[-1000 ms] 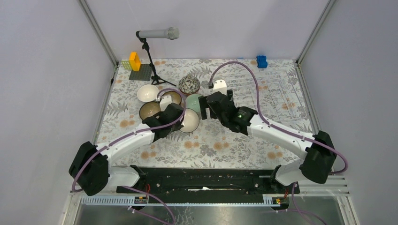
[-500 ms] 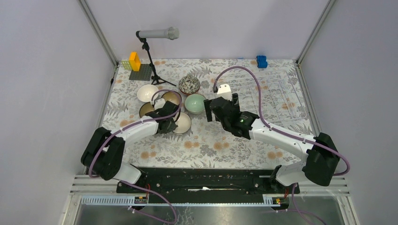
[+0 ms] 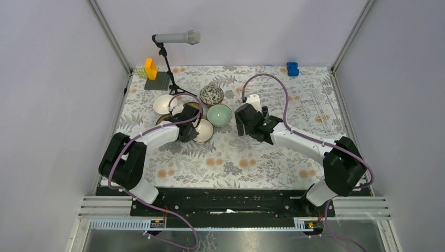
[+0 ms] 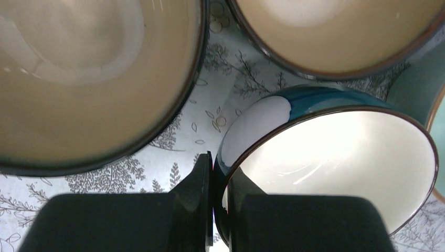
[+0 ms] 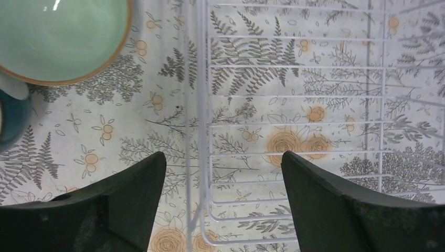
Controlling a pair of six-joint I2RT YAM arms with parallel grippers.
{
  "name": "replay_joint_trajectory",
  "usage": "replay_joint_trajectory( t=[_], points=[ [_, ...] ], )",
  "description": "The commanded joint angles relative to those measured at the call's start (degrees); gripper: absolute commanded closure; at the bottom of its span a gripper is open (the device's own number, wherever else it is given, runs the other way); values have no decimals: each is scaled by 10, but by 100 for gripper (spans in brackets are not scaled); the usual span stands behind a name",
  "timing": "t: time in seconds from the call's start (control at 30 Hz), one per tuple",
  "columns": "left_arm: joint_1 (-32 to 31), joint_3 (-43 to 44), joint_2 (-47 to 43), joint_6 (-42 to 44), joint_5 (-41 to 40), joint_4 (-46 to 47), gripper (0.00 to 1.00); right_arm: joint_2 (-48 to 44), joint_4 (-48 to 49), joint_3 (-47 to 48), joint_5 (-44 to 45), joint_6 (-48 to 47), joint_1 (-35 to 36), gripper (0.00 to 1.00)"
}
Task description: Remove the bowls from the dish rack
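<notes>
The teal bowl (image 4: 336, 157) sits at seven o'clock from the mint bowl (image 3: 219, 114), its rim pinched by the left gripper (image 4: 220, 178). The dish rack (image 3: 307, 107) lies at three o'clock, and the right gripper (image 5: 221, 157) is spread wide above its seven-o'clock corner.

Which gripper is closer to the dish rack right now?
Right. The right gripper hangs open over the dish rack's near left corner. The left gripper is off to the rack's left, jaws shut on the teal bowl's rim.
</notes>
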Motion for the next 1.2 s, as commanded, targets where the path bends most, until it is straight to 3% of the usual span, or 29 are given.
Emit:
replay_joint_trajectory(
  t=[0.0,0.27,0.7,0.87,1.17],
  points=[
    [28,30,14,6,4,31,94,-7,-22,20,-53,22,-32,15],
    [48,38,26,20,28,52,85,5,-30,34,-56,17,-41,39],
    [49,27,-16,40,48,68,77,54,-48,90,-35,12,-55,98],
    [49,11,-45,43,38,75,70,90,-72,148,-12,-9,-58,100],
    [49,-1,-90,43,32,72,69,145,-83,245,34,-59,-82,100]
  ],
)
